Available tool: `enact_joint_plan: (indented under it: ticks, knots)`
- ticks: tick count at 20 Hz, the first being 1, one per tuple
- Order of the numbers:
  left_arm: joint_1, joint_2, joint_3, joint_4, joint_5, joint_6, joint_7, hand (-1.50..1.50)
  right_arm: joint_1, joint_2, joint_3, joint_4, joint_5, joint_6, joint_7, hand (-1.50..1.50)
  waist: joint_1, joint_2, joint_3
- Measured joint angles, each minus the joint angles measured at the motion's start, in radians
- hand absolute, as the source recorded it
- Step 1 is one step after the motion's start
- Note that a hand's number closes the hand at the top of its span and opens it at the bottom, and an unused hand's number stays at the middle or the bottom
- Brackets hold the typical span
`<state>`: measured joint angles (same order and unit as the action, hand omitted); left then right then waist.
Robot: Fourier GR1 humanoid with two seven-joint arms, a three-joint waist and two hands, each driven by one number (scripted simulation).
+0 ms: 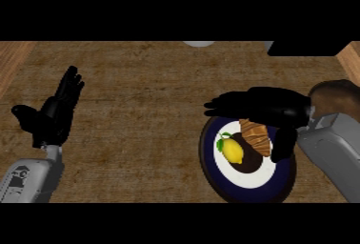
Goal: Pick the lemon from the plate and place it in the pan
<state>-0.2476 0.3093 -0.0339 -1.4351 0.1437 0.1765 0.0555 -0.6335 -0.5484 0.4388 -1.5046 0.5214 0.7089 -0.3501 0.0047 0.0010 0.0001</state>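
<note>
Nearest, at lower right of the frame, the lemon (pixel 233 151) is seen on the plate (pixel 211 167), its long axis upright, just below-left of the right hand (pixel 264 108) at the croissant.

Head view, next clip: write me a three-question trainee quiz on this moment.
1. True or false: the yellow lemon lies on the round dark-rimmed plate.
2. Which hand is over the plate? A) right hand B) left hand
3. Fill in: beside the lemon on the plate lies a brown ____.

Key: 1 true. 2 A; the left hand rests open, fingers up, at the view's left. 3 croissant.
</note>
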Motion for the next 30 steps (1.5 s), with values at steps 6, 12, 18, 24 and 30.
enact_joint_plan:
  ticks: [6, 12, 18, 24, 30]
  knots:
    - [0.003, -0.02, 0.005, -0.011, -0.02, -0.007, 0.007, 0.0, -0.022, 0.049, 0.045, 0.098, 0.096, -0.02, -0.047, -1.5, 0.004, 0.001, 0.0]
    - [0.012, -0.019, 0.03, -0.023, -0.027, -0.029, 0.019, 0.0, 0.006, 0.059, 0.082, 0.124, 0.186, -0.066, -0.101, -1.5, 0.002, 0.0, 0.0]
    - [0.008, -0.033, 0.045, -0.017, -0.038, -0.037, 0.02, 0.0, 0.012, 0.089, 0.122, 0.119, 0.292, -0.079, -0.084, -1.5, -0.001, -0.001, 0.0]
    - [0.01, -0.045, 0.056, -0.027, -0.052, -0.044, 0.026, 0.0, 0.011, 0.129, 0.155, 0.153, 0.424, -0.098, -0.08, -1.5, 0.0, -0.001, 0.0]
    - [0.01, -0.055, 0.079, -0.003, -0.06, -0.066, 0.007, 0.0, 0.053, 0.147, 0.151, 0.159, 0.517, -0.099, -0.096, -1.5, -0.002, -0.001, 0.0]
